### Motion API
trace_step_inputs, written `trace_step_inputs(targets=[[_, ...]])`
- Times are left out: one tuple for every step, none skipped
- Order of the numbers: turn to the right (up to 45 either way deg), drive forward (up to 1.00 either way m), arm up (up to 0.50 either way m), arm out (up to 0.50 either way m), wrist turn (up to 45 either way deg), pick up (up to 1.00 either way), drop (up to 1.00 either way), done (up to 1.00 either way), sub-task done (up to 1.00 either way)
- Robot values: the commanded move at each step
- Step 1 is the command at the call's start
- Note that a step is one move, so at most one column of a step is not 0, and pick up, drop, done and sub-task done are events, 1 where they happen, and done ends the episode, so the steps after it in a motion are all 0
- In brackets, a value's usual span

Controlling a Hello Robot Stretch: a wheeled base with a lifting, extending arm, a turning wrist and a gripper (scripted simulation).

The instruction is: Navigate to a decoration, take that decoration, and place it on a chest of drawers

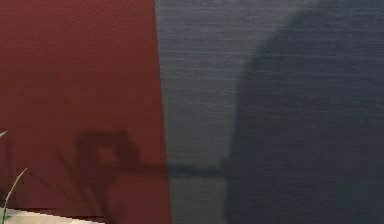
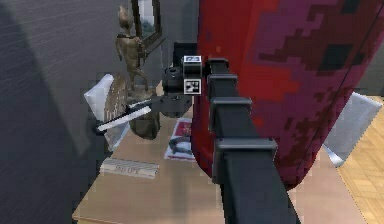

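Observation:
A brown figurine-like decoration stands at the back of a wooden top, near the arm side view's upper left. Below it sit a round disc-shaped piece and a squat brown piece. My arm rises from the bottom edge, and the gripper reaches left across these pieces. I cannot tell whether it holds anything, since things stand behind its far end.
A large red, dark-patterned rounded body stands close on the arm's right. A magazine and a flat pale item lie on the wooden top. A framed piece leans at the back. Ahead are a red wall and a dark blue wall; green leaf blades show at the bottom left.

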Motion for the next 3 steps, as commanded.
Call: trace_step_inputs(targets=[[0.0,0.0,0.0,0.0,-45.0,0.0,0.0,0.0,0.0],[0.0,0.0,0.0,0.0,-21.0,0.0,0.0,0.0,0.0],[0.0,0.0,0.0,-0.24,0.0,0.0,0.0,0.0,0.0]])
